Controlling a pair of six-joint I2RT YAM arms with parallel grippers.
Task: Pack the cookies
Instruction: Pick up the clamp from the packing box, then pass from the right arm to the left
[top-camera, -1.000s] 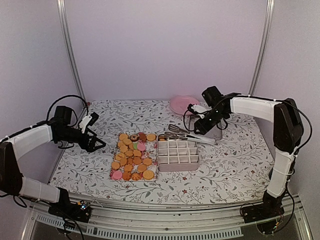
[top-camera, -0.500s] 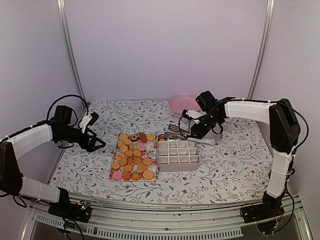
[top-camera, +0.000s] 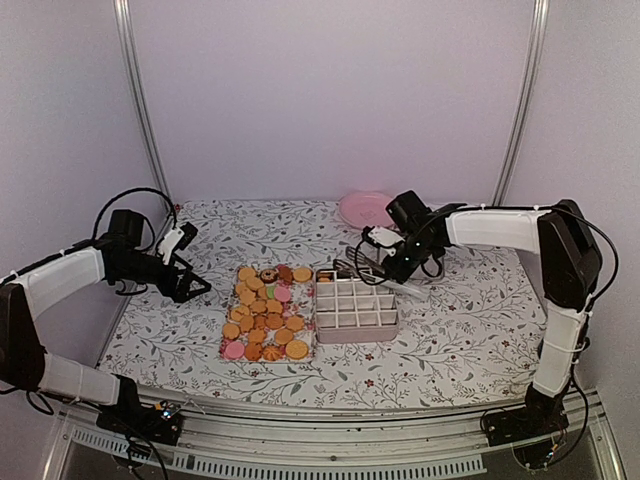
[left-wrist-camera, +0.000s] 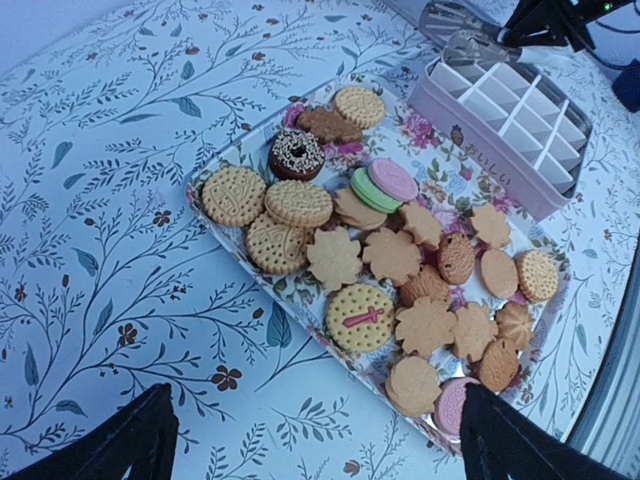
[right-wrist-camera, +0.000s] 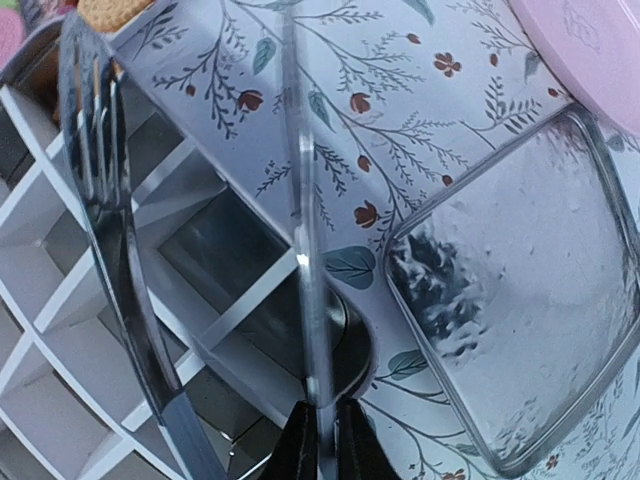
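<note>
The cookies (top-camera: 265, 312) lie crowded on a flowered tray (left-wrist-camera: 437, 178) at the centre of the top view, slightly left of the middle. Most are golden, with a pink one, a green one and a dark sprinkled ring among them (the left wrist view shows them best, filling the middle of its frame). Just to the right of the tray stands a pale box (top-camera: 357, 308) divided into a grid of compartments.

A pair of metal tongs (top-camera: 372, 274) lies across the far edge of that box. The right gripper (top-camera: 386, 262) is at the tongs. At the bottom centre of the right wrist view its black fingers (right-wrist-camera: 300, 450) sit tight on either side of one thin arm of the tongs, pinched down on it. A clear square container (right-wrist-camera: 520, 320) fills the right of that frame. A pink plate (top-camera: 365, 208) sits at the back of the floral tablecloth (top-camera: 460, 330), behind the right arm.

The left gripper (top-camera: 195, 285) hangs over the cloth to the left of the tray. Its jaws are spread wide and hold nothing.
</note>
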